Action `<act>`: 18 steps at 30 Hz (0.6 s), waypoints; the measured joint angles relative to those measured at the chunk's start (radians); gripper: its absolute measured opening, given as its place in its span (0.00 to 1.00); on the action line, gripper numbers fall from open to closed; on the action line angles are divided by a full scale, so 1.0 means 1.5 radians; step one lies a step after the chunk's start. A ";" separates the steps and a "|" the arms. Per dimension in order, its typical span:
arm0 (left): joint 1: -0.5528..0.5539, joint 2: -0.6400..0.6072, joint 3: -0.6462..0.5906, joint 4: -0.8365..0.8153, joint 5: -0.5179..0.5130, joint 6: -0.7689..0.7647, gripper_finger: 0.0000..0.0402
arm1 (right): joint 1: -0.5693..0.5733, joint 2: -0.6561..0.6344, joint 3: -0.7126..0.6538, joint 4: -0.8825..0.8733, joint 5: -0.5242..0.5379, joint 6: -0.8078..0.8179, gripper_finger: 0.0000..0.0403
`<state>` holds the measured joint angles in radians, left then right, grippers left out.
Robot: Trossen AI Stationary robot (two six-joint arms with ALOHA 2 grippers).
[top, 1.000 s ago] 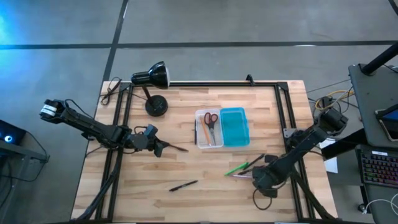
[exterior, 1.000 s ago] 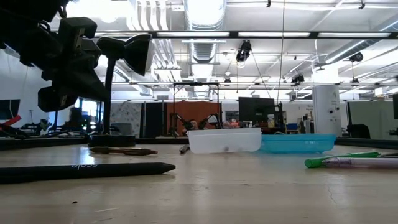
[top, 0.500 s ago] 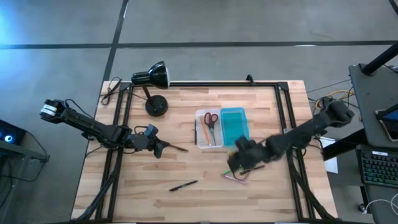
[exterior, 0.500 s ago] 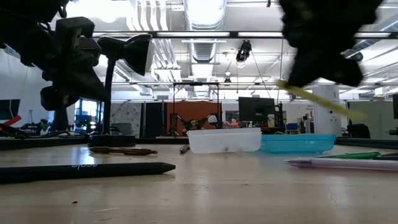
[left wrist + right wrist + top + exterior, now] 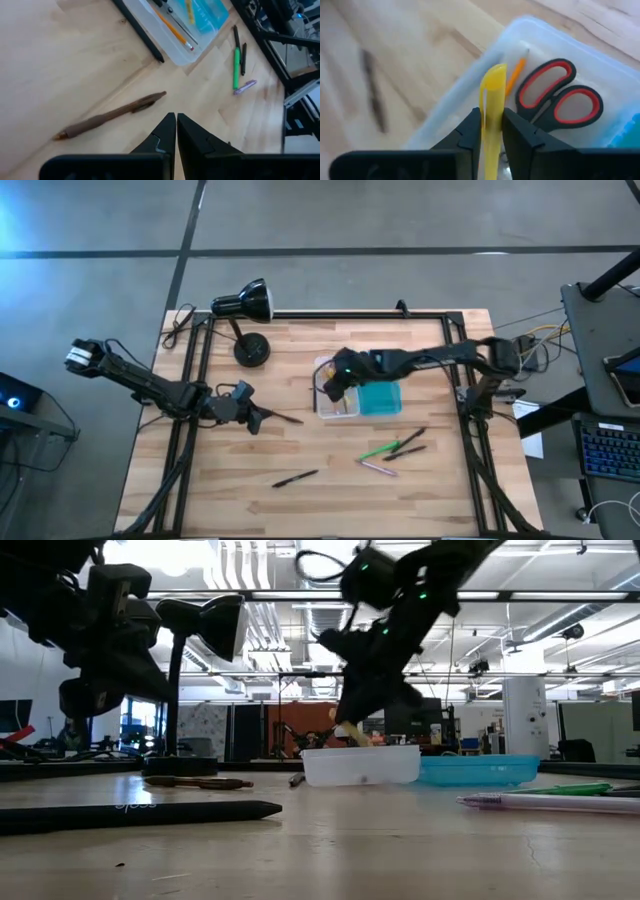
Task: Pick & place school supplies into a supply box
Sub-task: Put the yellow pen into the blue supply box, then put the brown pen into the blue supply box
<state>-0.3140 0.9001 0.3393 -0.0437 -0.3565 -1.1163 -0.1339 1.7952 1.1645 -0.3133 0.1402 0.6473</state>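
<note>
The supply box [image 5: 360,387] sat mid-table, its clear whitish half beside its translucent teal half; red-handled scissors [image 5: 559,100] and an orange pencil [image 5: 514,76] lay in the clear half. Over that half hung the right gripper [image 5: 334,384], clamped on a yellow marker [image 5: 491,117]. A second earlier that arm had been low at the table's right edge. The left gripper [image 5: 176,121], jaws closed on nothing, hovered by a brown pen [image 5: 111,116].

Two slim dark articulated arms, black links throughout. Left arm [image 5: 150,385]: white-labelled block at nine-o'clock end. Right arm [image 5: 430,362]: small green indicator light near wrist. Left gripper [image 5: 176,131] with matte black, wedge-shaped fingers.
</note>
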 joint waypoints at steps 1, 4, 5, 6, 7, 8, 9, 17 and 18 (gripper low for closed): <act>-0.004 0.000 0.000 0.001 0.000 -0.005 0.00 | -0.003 0.018 0.021 -0.023 0.000 -0.013 0.19; -0.015 0.000 0.000 0.002 0.000 -0.016 0.00 | -0.003 0.064 0.074 -0.083 -0.002 -0.037 0.26; -0.020 0.000 0.000 0.003 0.000 -0.019 0.00 | -0.003 0.073 0.089 -0.097 -0.002 -0.050 0.29; -0.023 0.000 0.000 0.003 0.000 -0.021 0.00 | 0.001 0.080 0.104 -0.108 -0.002 -0.057 0.31; -0.026 0.000 0.000 0.004 0.000 -0.022 0.00 | 0.005 0.085 0.117 -0.116 -0.002 -0.062 0.34; -0.029 0.000 0.000 0.005 0.000 -0.023 0.00 | 0.009 0.088 0.128 -0.123 -0.002 -0.071 0.37; -0.030 0.000 0.000 0.005 0.000 -0.023 0.00 | 0.014 0.089 0.137 -0.131 -0.002 -0.083 0.40; -0.029 0.000 0.000 0.049 0.004 0.042 0.00 | 0.075 0.010 0.142 -0.150 0.064 -0.259 0.57; -0.025 0.000 0.000 0.060 0.004 0.049 0.00 | 0.081 -0.003 0.142 -0.157 0.065 -0.272 0.58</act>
<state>-0.3513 0.9001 0.3393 0.0459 -0.3504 -1.0434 -0.0124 1.7902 1.3769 -0.5493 0.2379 0.2393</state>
